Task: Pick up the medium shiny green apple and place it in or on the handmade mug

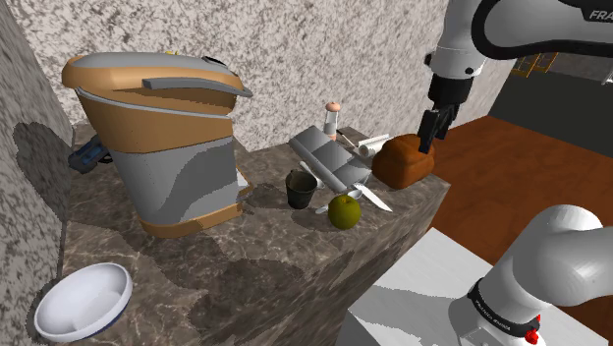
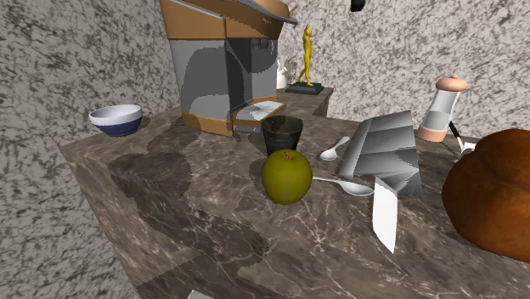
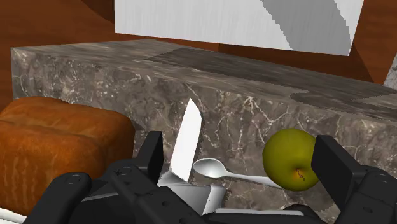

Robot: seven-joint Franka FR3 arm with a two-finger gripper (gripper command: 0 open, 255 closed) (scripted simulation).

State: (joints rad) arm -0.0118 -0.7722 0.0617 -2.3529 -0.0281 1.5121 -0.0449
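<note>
Speckled stone walls (image 1: 295, 59), dark veined stone counter (image 1: 246, 285), brown floor past its edge. I read the apple (image 2: 286, 177) as olive green, sitting on the counter just beside the mug (image 2: 282, 134) on the side nearer the counter's edge, with a small gap between them. Apple is near round with no clear long axis, and its stem dimple faces up in the second exterior view. Mug is dark and upright, mouth up.

Gripper (image 1: 430, 128) hangs in the air over the bread (image 1: 403, 162), well apart from the apple, toward the shoulder view's right. In the wrist view its fingers (image 3: 151, 156) stand apart with nothing between them. The apple lies beyond the tips, close by one finger, untouched.

Spoon (image 2: 344, 183) lies flat just beside the apple, bowl end away from it, and the knife (image 2: 384, 212) lies beyond that. Grey block (image 2: 386, 153) and grinder (image 2: 442, 110) stand behind them.

In the shoulder view the apple is near the counter's edge toward the stand. Big orange and grey machine (image 1: 167, 138) crowds the far side of the mug. Bare counter runs from the apple toward the bowl (image 1: 83, 300). I see open air above apple and mug
</note>
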